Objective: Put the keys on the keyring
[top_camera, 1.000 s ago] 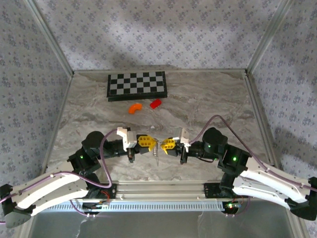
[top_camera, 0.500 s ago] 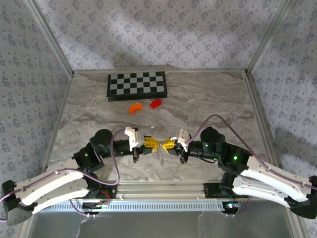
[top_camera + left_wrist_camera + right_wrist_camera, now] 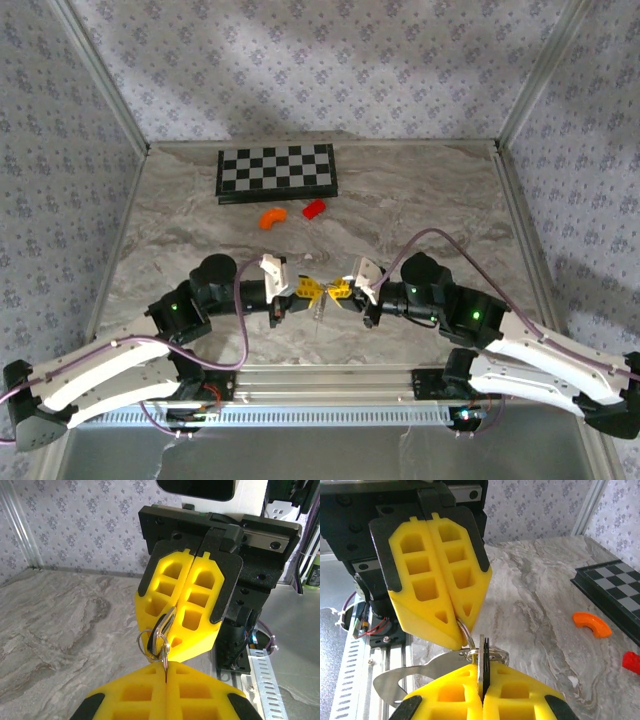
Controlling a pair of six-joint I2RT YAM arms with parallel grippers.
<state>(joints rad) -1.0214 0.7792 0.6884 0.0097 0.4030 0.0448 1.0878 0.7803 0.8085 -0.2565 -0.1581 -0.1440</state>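
My two grippers meet tip to tip high above the table's near middle. The left gripper [image 3: 309, 290] [image 3: 165, 666] is shut on the thin silvery wire of the keyring [image 3: 146, 645] [image 3: 466, 630]. A flat silvery tag [image 3: 405, 680] hangs from the ring, seen below the grippers as a pale strand [image 3: 318, 308]. Facing it, the right gripper [image 3: 338, 292] [image 3: 483, 669] is shut on the keys [image 3: 484, 652] [image 3: 163, 626], a small dark piece with a silvery face. The key stands edge-on against the ring's coil, and whether it is threaded on I cannot tell.
A checkerboard [image 3: 277, 172] [image 3: 615, 587] lies at the back left. In front of it lie a curved orange piece [image 3: 272, 216] [image 3: 591, 624] and a red block [image 3: 314, 208] [image 3: 631, 661]. An aluminium rail [image 3: 320, 380] runs along the near edge, and metal posts frame the table.
The left gripper has moved right with the keyring and the right gripper has hardly shifted. The gap between their tips has gone, and key and ring now meet.
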